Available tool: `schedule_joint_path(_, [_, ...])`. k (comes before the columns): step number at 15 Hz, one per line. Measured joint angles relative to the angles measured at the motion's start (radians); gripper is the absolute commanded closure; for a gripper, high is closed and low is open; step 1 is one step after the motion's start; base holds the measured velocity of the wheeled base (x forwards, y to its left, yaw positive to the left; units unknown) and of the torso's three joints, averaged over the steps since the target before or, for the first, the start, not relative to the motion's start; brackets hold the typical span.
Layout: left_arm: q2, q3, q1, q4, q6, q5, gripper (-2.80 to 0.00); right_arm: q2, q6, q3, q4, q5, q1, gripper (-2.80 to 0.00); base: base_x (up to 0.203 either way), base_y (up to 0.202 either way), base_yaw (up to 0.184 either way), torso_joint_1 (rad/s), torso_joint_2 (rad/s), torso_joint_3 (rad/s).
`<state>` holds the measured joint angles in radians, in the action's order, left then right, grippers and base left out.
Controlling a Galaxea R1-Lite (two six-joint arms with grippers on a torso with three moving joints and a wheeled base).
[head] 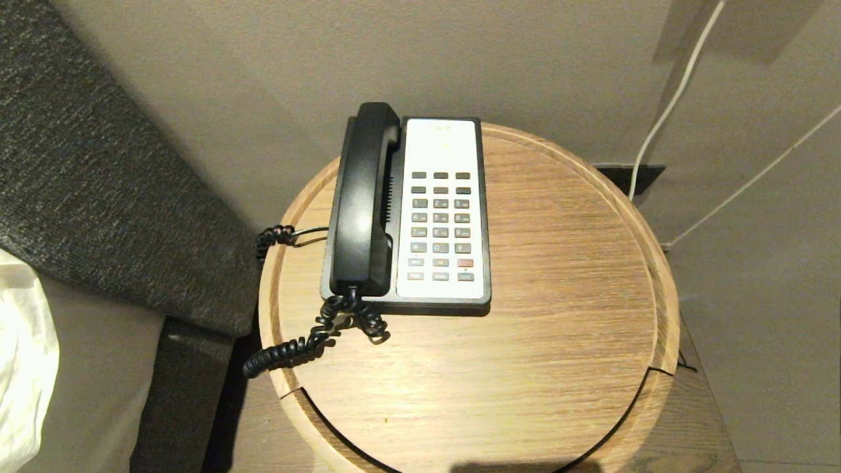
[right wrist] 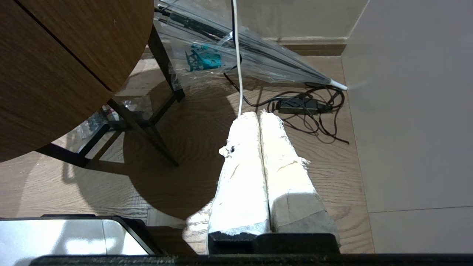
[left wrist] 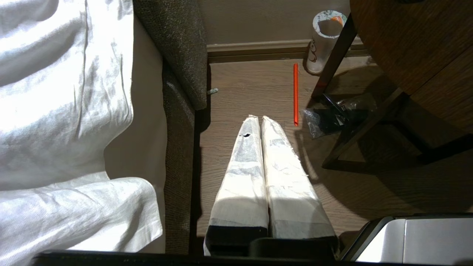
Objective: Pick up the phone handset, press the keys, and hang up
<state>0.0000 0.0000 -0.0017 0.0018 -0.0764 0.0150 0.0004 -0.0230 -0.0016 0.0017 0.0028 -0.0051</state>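
The handset is lying in its cradle along the left side of the phone base, glossy black, long, with rounded ends. Its coiled cord is spilling from the near end and trailing over the table's left edge. The keys are sitting in rows on the white panel just beside the handset. The phone is standing toward the table's back left; bare wood is lying open to its right and front. A grey headboard is crowding the left side. Both arms are hanging low by the floor: the left gripper and the right gripper are each showing padded fingers pressed together, holding nothing.
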Motion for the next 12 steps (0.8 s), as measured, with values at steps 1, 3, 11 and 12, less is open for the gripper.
schedule_joint_path(1, [0.000, 0.000, 0.000, 0.002, -0.004, -0.001, 0.00, 0.000, 0.000, 0.000, 0.000, 0.000, 0.000, 0.00, 0.000, 0.000, 0.000, 0.000, 0.00, 0.000])
schedule_joint_path(3, [0.000, 0.000, 0.000, 0.005, 0.001, 0.000, 0.00, 0.000, 0.000, 0.000, 0.000, 0.000, 0.000, 0.00, 0.000, 0.000, 0.000, 0.000, 0.00, 0.000])
schedule_joint_path(11, [0.000, 0.000, 0.000, 0.001, 0.013, -0.004, 0.00, 0.000, 0.000, 0.000, 0.000, 0.000, 0.000, 0.00, 0.000, 0.000, 0.000, 0.002, 0.00, 0.157])
schedule_joint_path(12, [0.000, 0.000, 0.000, 0.001, 0.013, -0.005, 0.00, 0.000, 0.001, 0.000, 0.000, 0.000, 0.000, 0.00, 0.000, 0.000, 0.000, 0.000, 0.00, 0.197])
